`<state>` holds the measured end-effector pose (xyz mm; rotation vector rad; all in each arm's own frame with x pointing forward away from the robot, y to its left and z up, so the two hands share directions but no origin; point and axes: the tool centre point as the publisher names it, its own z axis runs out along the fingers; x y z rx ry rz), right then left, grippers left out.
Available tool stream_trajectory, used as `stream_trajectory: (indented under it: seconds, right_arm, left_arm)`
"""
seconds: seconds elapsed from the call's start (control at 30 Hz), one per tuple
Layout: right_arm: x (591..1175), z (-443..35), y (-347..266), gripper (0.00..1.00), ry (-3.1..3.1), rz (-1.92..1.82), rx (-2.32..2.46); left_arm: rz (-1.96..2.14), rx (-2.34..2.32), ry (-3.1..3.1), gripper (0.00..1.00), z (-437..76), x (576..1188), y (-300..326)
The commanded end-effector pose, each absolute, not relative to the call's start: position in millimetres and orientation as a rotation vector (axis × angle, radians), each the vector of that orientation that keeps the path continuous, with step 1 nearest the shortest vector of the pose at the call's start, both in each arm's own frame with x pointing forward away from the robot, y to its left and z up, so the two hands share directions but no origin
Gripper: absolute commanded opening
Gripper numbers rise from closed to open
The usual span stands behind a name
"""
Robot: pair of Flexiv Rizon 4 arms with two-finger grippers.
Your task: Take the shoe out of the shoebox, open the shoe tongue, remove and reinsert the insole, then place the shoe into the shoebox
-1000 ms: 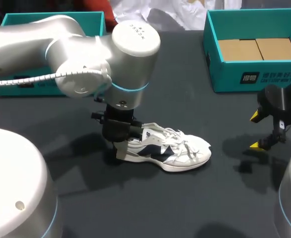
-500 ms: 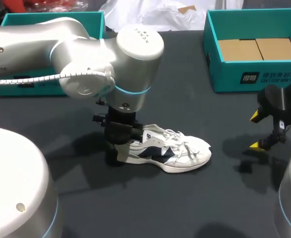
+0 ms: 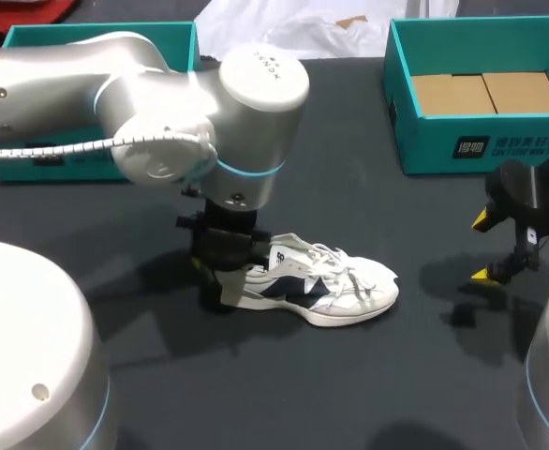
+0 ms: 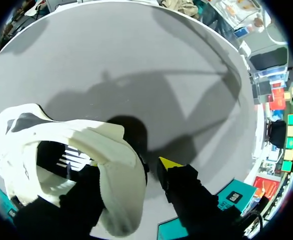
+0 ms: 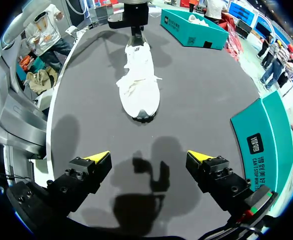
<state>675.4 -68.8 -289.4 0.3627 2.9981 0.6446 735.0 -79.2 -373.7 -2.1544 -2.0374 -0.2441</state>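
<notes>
A white and navy shoe lies on its sole on the dark table, toe pointing right. My left gripper stands over its heel. In the left wrist view the heel collar of the shoe sits between the fingers of the left gripper. One finger is inside the shoe, while the outer finger stands a little off the heel, so the jaws are open. My right gripper hangs wide open to the right of the shoe and holds nothing. From it, the shoe lies well ahead of the right gripper.
A teal shoebox with brown cardboard inside stands at the back right. A second teal box is at the back left behind my left arm. Bare dark table lies between the shoe and my right gripper.
My left gripper's fingers have spread apart at the shoe's heel. The left arm shifted slightly to the right early on. The shoe and the right arm have kept still.
</notes>
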Motion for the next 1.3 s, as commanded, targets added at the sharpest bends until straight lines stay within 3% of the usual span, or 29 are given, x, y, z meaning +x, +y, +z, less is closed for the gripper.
stream_trajectory:
  seconds: [0.03,0.1,0.27,0.47,1.0,1.3]
  right_arm:
    - [674,-290,-69,1.00,2.995,0.643,0.362]
    - [674,-290,-69,1.00,2.995,0.643,0.362]
    - [674,-290,-69,1.00,2.995,0.643,0.362]
    - [674,-290,-69,1.00,2.995,0.643,0.362]
    - [674,-290,-69,1.00,2.995,0.643,0.362]
    - [674,-290,-69,1.00,2.995,0.643,0.362]
  left_arm:
    - [-0.244,-2.173,-2.057,0.92,-357,730,-73]
    - [-0.231,-2.180,-2.080,1.00,-349,728,-73]
    - [-0.121,-2.165,-2.190,1.00,-317,718,-67]
    - [0.312,-1.937,-2.369,1.00,-287,706,-46]
    - [0.316,-1.890,-2.345,1.00,-284,701,-40]
    - [0.784,-1.416,-2.527,1.00,-300,704,-22]
